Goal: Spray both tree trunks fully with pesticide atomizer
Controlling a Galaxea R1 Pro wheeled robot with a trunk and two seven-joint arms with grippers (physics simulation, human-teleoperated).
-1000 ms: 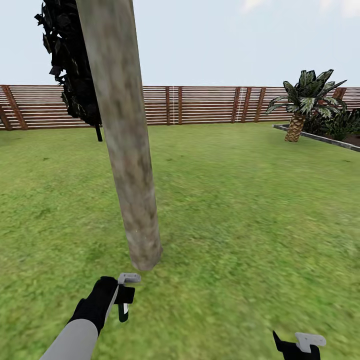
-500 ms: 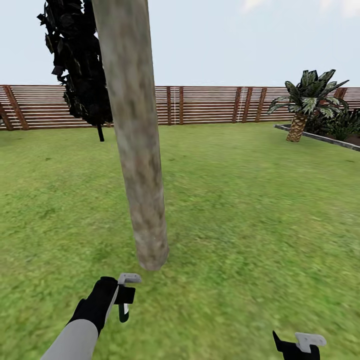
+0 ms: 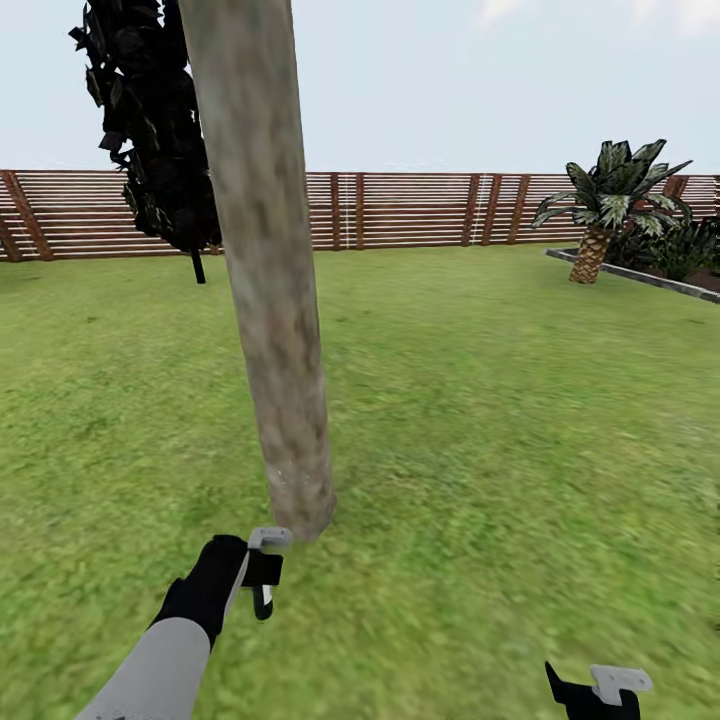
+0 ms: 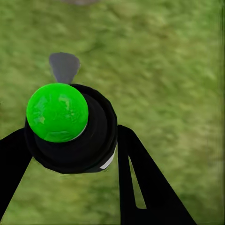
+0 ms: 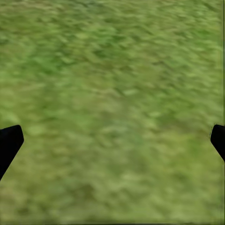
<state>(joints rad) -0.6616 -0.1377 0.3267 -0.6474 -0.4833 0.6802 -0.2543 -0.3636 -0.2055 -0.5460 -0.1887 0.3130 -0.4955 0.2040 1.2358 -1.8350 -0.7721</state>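
Black fingers of the left gripper (image 3: 262, 575) are clamped on the pesticide atomizer (image 4: 77, 133), green ball on top, right at the foot of the tree trunk (image 3: 270, 300). Right gripper (image 5: 112, 140) is spread wide over bare grass, off to the trunk's right. Fence (image 3: 420, 208) and palm (image 3: 608, 200) sit way behind the trunk.

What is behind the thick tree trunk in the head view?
Behind the tree trunk stand a second tree's dark foliage and the wooden fence. The trunk covers part of both; what else lies behind it cannot be seen.
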